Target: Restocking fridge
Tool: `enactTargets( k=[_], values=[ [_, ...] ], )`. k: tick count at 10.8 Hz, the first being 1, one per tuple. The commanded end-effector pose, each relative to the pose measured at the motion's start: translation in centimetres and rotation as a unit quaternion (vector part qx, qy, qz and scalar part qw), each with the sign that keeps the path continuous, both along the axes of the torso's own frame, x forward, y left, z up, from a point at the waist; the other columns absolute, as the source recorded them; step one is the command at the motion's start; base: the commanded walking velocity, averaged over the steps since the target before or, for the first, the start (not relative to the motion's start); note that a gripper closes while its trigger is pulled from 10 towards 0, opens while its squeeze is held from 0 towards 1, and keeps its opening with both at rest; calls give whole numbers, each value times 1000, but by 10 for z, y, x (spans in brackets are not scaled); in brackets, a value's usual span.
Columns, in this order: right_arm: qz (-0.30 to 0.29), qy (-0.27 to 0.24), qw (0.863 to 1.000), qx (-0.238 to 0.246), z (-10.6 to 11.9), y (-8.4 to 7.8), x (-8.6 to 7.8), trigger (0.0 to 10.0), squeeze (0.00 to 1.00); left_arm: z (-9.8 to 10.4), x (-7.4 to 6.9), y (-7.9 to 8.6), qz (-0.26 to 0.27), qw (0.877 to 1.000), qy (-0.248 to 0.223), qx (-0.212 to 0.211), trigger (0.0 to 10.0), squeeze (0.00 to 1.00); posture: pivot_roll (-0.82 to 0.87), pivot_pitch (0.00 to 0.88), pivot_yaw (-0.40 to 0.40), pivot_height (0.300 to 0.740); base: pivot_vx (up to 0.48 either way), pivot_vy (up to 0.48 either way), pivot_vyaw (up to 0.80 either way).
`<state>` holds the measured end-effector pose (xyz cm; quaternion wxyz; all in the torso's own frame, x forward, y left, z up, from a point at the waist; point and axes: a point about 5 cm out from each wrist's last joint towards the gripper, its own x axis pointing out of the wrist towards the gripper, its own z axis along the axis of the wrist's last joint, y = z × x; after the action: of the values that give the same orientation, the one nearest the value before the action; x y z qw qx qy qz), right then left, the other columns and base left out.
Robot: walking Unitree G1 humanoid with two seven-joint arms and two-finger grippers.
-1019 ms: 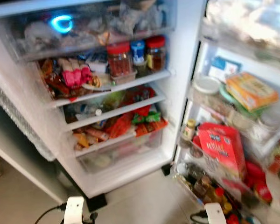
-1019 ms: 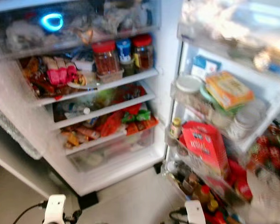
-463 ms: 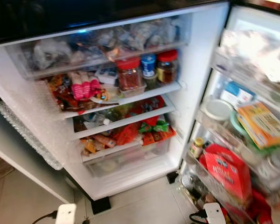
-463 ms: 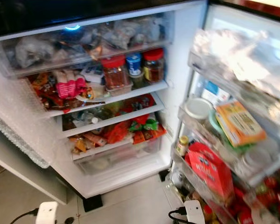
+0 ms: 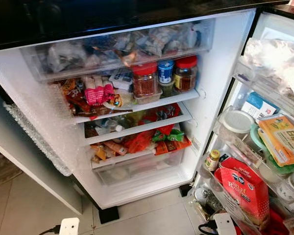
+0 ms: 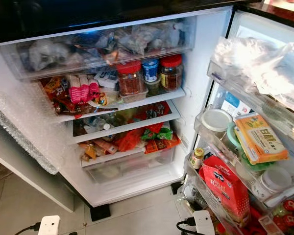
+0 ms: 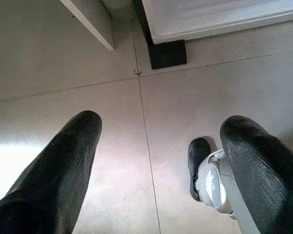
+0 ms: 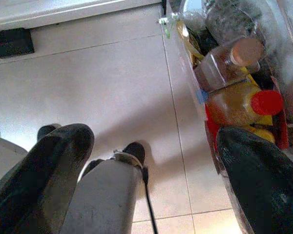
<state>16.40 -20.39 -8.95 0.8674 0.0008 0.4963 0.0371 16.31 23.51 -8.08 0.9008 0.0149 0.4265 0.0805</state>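
The fridge point(image 5: 220, 73) stands open before me. Its top drawer point(image 5: 117, 46) holds bagged food. On the shelf below stand three jars point(image 5: 164, 78) beside snack packets point(image 5: 90, 95). Lower shelves hold red and green packets point(image 5: 157, 139). The open door point(image 6: 264, 147) on the right carries a red carton point(image 6: 225, 188), a yellow box point(image 6: 259, 139) and white-lidded tubs point(image 6: 216, 120). My left gripper point(image 7: 163, 126) hangs open above the floor tiles, holding nothing. My right gripper point(image 8: 156, 139) is also open and empty, low beside the bottles point(image 8: 234, 97) in the door's bottom rack.
A grey cabinet panel point(image 5: 34, 166) juts out at the fridge's left. Pale floor tiles point(image 5: 152, 215) lie in front. The robot's own foot point(image 7: 200, 161) shows below the left gripper. A bottom crisper drawer point(image 5: 137, 166) sits under the shelves.
The whole picture has shifted and sharpened as the camera moved: the fridge now sits lower and further right in view. Nothing in the fridge has moved. Both arms stay low.
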Motion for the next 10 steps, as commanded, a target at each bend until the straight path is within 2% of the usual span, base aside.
enactTargets(
  k=[1,6,7,10],
  values=[
    [-4,12,1000,2,-3,1,-7,10000,0,-4,-7,-2,0,1000,16,2,10000,0,-82,0,47,740,0,349,0],
    [-3,14,1000,3,-4,2,-10,10000,0,-4,-5,-6,-3,1000,12,1,10000,0,-82,0,58,740,0,349,0],
    [0,16,1000,2,-5,2,-10,10000,0,-4,-5,-5,-3,1000,12,2,10000,0,-83,0,58,740,0,-349,0],
    [-3,17,1000,2,-5,2,-11,10000,0,-4,-6,-7,1,1000,11,0,10000,0,-83,0,54,740,0,0,0]
  ],
)
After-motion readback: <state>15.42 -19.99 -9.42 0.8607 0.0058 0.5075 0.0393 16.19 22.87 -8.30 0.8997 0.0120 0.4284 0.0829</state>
